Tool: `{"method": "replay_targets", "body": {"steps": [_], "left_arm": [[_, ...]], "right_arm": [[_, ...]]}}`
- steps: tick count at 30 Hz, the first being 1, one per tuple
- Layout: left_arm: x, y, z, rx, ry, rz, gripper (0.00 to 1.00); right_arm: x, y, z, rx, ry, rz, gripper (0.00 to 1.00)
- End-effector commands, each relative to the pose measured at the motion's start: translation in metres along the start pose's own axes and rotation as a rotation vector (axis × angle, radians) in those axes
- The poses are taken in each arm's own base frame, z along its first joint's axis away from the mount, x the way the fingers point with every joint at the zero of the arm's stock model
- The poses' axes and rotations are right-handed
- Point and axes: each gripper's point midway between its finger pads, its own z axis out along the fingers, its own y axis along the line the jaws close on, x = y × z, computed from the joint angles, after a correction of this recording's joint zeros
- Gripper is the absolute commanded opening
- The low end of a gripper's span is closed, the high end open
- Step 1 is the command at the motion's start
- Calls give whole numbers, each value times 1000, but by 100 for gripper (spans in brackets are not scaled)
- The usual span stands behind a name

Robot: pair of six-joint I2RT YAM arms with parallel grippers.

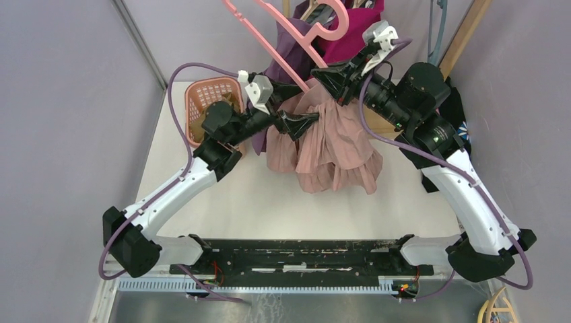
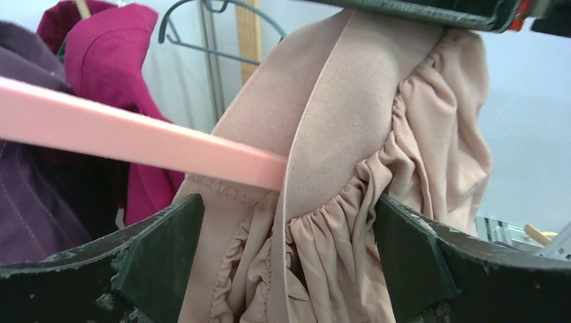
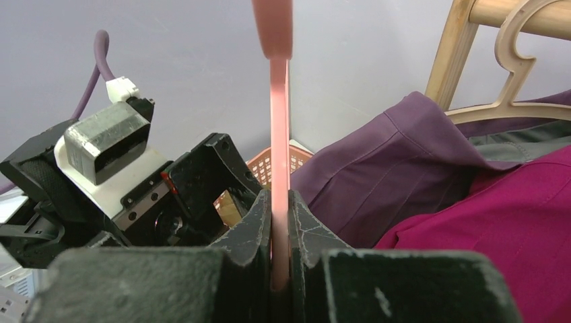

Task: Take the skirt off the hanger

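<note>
A dusty-pink pleated skirt [image 1: 337, 148] hangs from a pink plastic hanger [image 1: 296, 40], its hem hanging free above the table. My right gripper [image 1: 330, 77] is shut on the hanger's bar [image 3: 279, 134], which runs straight up between its fingers [image 3: 279, 222]. My left gripper [image 1: 306, 121] stands wide open around the skirt's elastic waistband [image 2: 350, 134], one finger [image 2: 161, 249] on each side of the gathered cloth. The hanger bar [image 2: 135, 138] enters the waistband from the left, just above those fingers.
An orange basket [image 1: 212, 94] sits at the back left of the table. Purple [image 3: 404, 155] and magenta [image 1: 350, 27] garments hang behind on a wooden rack [image 1: 464, 33], with a teal hanger [image 2: 215, 27] and a wooden hanger [image 3: 518, 40].
</note>
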Motion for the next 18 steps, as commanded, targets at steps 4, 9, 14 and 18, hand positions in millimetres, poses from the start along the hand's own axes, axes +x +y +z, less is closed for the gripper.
{"method": "replay_targets", "body": {"steps": [4,9,14,18], "left_arm": [[-72,-47,-10,203,-206,-36,100],[-87,-63,-15,296,-300,-118,99],[-89,-68,-12,361,-341,-198,100],[-92,-69,-8,385,-360,-227,100]], "right_arm": [[-35,14,-15,-53,-95,-43,1],[-39,21,-15,-97,-103,-44,1],[-42,31,-17,-144,-110,-24,1],[-38,36,-15,-174,-107,5,1]]}}
